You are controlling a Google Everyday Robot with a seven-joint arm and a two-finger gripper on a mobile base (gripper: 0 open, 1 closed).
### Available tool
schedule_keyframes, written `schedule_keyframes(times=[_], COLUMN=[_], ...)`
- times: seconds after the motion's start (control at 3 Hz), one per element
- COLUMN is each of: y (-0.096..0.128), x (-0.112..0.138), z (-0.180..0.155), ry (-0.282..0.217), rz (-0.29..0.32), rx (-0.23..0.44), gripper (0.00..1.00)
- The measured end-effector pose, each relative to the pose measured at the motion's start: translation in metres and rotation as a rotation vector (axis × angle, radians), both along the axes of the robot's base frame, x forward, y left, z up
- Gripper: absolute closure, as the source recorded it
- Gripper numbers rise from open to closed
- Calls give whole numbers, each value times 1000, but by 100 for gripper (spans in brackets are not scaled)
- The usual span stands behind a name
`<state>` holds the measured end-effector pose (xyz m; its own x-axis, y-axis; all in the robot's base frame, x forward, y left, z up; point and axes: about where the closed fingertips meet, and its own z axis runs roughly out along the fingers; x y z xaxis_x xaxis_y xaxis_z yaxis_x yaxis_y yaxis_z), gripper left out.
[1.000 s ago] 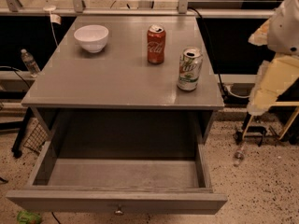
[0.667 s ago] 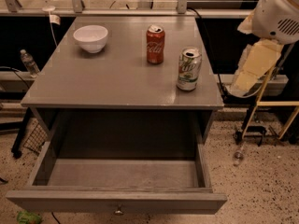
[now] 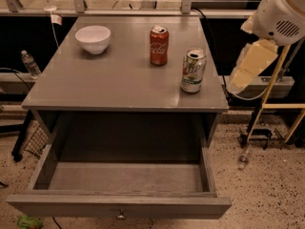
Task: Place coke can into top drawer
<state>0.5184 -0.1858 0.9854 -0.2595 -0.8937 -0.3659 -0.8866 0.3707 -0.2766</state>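
The coke can (image 3: 158, 45) stands upright at the back middle of the grey cabinet's top (image 3: 109, 85), between a white bowl (image 3: 93, 38) at the cabinet's back left and a white-and-green soda can (image 3: 193, 70) near its right edge. The top drawer (image 3: 119, 206) stands open at the cabinet's front. The gripper (image 3: 250, 66) hangs just off the cabinet's right side, touching neither can; how wide it is set cannot be told.
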Motion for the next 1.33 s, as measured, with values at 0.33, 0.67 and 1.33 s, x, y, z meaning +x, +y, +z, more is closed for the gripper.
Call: schedule_keyframes(times=[0.33, 0.67, 1.33], y=[1, 37, 78], x=[42, 116, 174], z=[-3, 29, 26], ry=[-12, -89, -109], rz=[-94, -197, -271], rx=[48, 183, 349], gripper=[0, 0, 0])
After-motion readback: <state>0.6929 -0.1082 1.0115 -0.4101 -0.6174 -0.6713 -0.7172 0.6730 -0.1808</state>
